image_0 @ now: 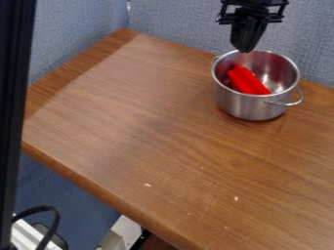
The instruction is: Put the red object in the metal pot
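Wooden table stood against blue wall. Just below the gripper, the red object lay inside the metal pot; whether its fingers were parted was unclear.

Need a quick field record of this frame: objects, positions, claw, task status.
surface: wooden table, blue wall behind
metal pot: upright near the table's far right edge, small side handle facing the right edge
red object: lying inside the pot, leaning against its left inner wall
claw: dark, pointing down, just above the pot's far left rim; empty; open or shut not readable from this view
contact: claw not touching the red object; whether it touches the pot rim is unclear
task status: red object already in the pot
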